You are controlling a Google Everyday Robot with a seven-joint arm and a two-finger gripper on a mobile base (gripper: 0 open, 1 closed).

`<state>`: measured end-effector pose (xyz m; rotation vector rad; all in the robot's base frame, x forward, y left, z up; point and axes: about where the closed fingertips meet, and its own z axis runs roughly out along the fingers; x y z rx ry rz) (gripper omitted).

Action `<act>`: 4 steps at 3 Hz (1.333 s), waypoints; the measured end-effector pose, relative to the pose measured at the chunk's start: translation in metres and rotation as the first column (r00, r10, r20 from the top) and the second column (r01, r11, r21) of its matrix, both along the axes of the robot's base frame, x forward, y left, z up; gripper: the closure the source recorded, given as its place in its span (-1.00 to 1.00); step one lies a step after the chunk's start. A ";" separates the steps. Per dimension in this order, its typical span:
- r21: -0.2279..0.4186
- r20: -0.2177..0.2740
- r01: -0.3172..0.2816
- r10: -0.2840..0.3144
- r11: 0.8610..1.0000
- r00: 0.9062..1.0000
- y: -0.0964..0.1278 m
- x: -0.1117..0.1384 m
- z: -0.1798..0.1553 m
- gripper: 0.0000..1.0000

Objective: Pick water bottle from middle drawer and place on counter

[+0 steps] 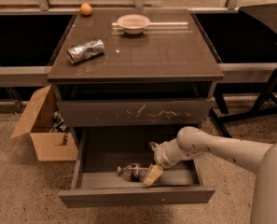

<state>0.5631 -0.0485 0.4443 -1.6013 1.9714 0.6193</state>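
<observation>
The water bottle [131,172] lies on its side in the open middle drawer [137,196], near the drawer's front middle. My gripper [150,166] is down inside the drawer, right beside the bottle's right end. It is open, with one pale finger [152,175] next to the bottle and the other tip further back. The arm reaches in from the right. The counter [147,55] is the glossy dark-brown top above.
On the counter are a crumpled foil packet [85,50], a white bowl [133,23] and an orange [86,9]. A scratched drawer front [133,112] is shut above the open drawer. An open cardboard box [42,127] stands at the left, and black stand legs [264,101] at the right.
</observation>
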 end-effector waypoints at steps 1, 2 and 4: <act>0.002 0.024 0.018 -0.018 1.000 1.000 -0.004 0.014 -0.010 -1.00; -0.014 0.046 0.017 -0.017 1.000 0.999 0.000 0.030 -0.021 -1.00; -0.046 0.028 0.003 -0.001 0.999 1.000 0.015 0.038 -0.051 -1.00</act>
